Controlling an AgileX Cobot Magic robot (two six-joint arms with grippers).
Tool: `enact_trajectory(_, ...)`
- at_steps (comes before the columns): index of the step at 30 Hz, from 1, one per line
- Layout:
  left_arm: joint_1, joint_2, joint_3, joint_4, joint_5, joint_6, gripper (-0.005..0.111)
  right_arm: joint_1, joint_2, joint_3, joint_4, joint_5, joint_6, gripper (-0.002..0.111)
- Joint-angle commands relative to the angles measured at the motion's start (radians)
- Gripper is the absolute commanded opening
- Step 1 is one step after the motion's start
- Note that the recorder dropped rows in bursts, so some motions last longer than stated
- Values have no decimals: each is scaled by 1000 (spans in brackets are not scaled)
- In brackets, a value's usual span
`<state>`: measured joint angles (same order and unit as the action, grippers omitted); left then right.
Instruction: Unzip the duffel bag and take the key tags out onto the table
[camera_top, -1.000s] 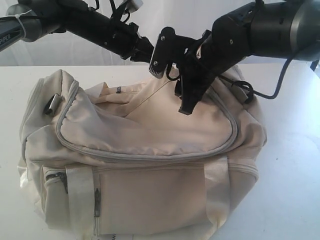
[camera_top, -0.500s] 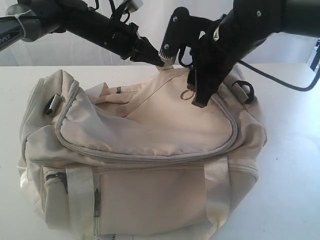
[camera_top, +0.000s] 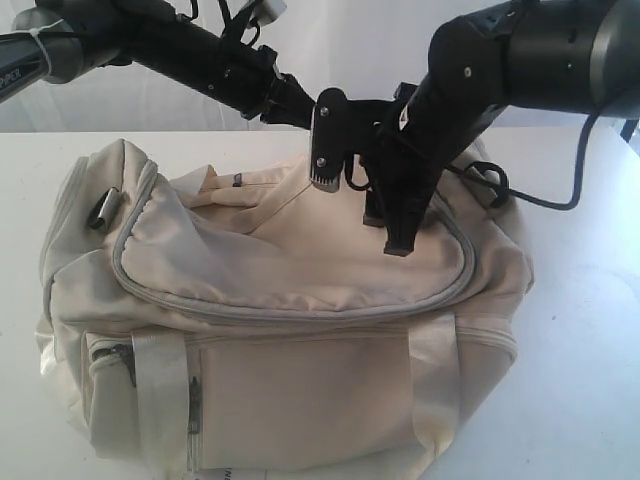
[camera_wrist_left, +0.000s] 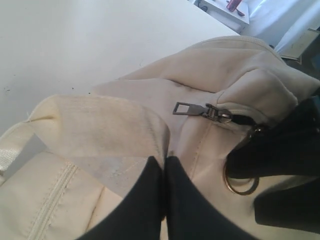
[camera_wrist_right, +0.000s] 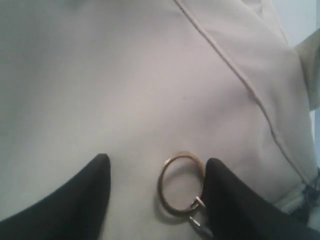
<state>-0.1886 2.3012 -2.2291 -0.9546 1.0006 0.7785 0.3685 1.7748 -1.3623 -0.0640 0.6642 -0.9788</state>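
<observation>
Your duffel bag (camera_top: 300, 390) lay on the table (camera_top: 585, 360) with its long axis running left to right across the exterior view. It was cream fabric edged by a curving grey zipper (camera_top: 300, 310). Your left gripper (camera_wrist_left: 164, 159) was pinched on a fold at its top. Your right gripper (camera_top: 360, 195) stood wide over the bag, with a metal ring (camera_wrist_right: 181, 182) between its fingers.

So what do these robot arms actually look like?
The left arm and right arm are black with grey cylinders; white lettering marks the left one. A black cable trails off the right arm. The left gripper and right gripper are black too.
</observation>
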Motion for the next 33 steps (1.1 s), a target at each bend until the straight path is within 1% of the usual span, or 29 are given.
enact_trajectory(1,6,-28,-5,-40,46,10,0,1,21,4,0,-60,-2,51)
enact_trajectory(4,6,-28,-5,-40,48,10,0,1,22,4,-28,-60,43,47)
enact_trajectory(7,6,-28,-5,-40,48,12,0,1,22,4,-123,-54,147,44)
enact_trajectory(10,6,-28,-5,-40,48,14,0,1,22,4,-217,-32,197,44)
enact_trajectory(12,6,-28,-5,-40,48,16,0,1,22,4,-228,-17,203,40)
enact_trajectory(18,6,-28,-5,-51,48,28,0,1,22,4,-228,-13,203,21)
enact_trajectory(19,6,-28,-5,-54,48,28,0,1,22,4,-228,-13,203,12)
enact_trajectory(20,6,-28,-5,-54,48,31,0,1,22,4,-226,-15,203,8)
enact_trajectory(21,6,-28,-5,-54,48,31,0,1,22,0,-224,-16,223,0)
enact_trajectory(24,6,-28,-5,-54,46,33,0,1,0,-23,-224,-21,344,0)
enact_trajectory(27,6,-26,-5,-54,46,31,0,1,-66,-26,-224,-25,413,0)
enact_trajectory(30,6,-26,-5,-54,40,29,0,1,-143,-26,-224,37,511,0)
enact_trajectory(33,6,-26,-5,-54,37,29,0,1,-179,-26,-222,76,563,0)
